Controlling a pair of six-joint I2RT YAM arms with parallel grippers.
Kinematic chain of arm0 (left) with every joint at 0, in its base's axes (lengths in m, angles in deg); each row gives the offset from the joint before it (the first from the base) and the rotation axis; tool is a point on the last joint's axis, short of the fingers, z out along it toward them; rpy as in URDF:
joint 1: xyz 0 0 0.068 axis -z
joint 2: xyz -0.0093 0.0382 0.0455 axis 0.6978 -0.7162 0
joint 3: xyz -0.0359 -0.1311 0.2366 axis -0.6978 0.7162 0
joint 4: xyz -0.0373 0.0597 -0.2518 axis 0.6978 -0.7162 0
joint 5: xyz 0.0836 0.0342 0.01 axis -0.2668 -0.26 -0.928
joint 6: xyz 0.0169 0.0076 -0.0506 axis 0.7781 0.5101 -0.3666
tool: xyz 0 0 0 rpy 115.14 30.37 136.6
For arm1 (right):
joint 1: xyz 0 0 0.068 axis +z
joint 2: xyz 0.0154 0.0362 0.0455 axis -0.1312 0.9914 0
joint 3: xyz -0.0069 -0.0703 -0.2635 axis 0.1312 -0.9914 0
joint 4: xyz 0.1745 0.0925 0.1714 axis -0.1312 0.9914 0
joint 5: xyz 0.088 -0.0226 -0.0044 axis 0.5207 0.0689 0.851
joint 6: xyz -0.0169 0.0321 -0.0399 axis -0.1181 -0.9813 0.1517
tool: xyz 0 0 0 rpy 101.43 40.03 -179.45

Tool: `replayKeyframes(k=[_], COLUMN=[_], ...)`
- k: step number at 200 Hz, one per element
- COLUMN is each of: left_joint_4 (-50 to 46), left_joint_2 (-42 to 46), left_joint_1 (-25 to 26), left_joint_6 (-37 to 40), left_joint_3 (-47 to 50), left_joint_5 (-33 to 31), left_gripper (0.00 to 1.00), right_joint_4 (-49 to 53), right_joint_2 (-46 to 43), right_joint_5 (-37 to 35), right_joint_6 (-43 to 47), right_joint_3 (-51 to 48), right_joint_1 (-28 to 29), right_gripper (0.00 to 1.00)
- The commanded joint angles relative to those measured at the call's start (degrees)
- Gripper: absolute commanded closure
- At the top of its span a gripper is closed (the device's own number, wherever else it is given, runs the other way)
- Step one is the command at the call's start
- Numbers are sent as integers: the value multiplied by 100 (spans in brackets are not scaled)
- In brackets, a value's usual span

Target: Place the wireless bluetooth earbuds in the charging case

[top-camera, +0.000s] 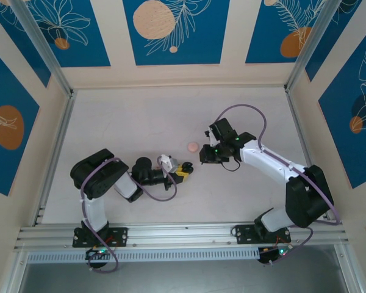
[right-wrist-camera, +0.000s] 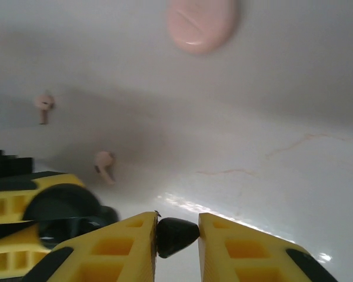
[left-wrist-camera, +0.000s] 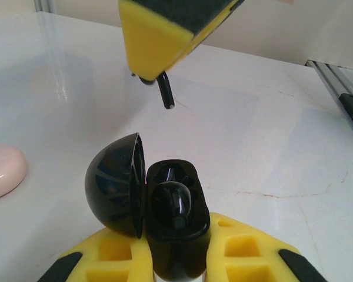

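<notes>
My left gripper [left-wrist-camera: 176,238] is shut on the base of a black charging case [left-wrist-camera: 175,235] whose lid [left-wrist-camera: 113,183] stands open to the left. One black earbud [left-wrist-camera: 172,202] sits in a well of that case. My right gripper [right-wrist-camera: 177,235] is shut on a second black earbud [right-wrist-camera: 175,237]. In the left wrist view this earbud's stem [left-wrist-camera: 165,92] hangs below a right finger [left-wrist-camera: 159,35], above and beyond the open case. In the top view the left gripper [top-camera: 183,170] and right gripper [top-camera: 202,157] are close together, but apart, near the table's middle. Two pale pink earbuds [right-wrist-camera: 44,106] [right-wrist-camera: 104,164] lie loose on the table.
A shut pale pink case [right-wrist-camera: 201,23] [top-camera: 193,146] lies on the white table [top-camera: 140,122] just beyond the grippers; it also sits at the left edge of the left wrist view [left-wrist-camera: 3,170]. Aluminium rails [top-camera: 171,235] run along the near edge and both sides.
</notes>
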Motion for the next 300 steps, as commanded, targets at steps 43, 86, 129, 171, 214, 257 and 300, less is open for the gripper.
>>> replayKeyframes(k=[43, 86, 129, 171, 214, 257, 300], left_joint_4=[216, 216, 214, 216, 221, 213, 214], left_joint_2=[-44, -25, -11, 11, 49, 79, 116], left_joint_1=[69, 70, 71, 70, 71, 71, 70], left_joint_6=[74, 54, -25, -61, -148, -227, -254], left_joint_3=[-79, -88, -123, -123, -165, -220, -236], left_joint_5=[14, -18, -25, -41, -73, -112, -118], left_gripper=[94, 94, 94, 94, 93, 93, 93], right_joint_4=[-530, -483, -451, -582, -540, -503, -655], right_joint_2=[-254, -225, -194, -29, 71, 111, -39], right_joint_5=[-483, -708, -952, -1015, -1156, -1281, -1631], right_joint_6=[-271, -229, -208, -209, -183, -170, -287], right_joint_3=[-128, -157, -184, -176, -163, -183, -249], right_joint_1=[666, 944, 1133, 1230, 1342, 1448, 1523], right_gripper=[76, 76, 76, 76, 76, 76, 76])
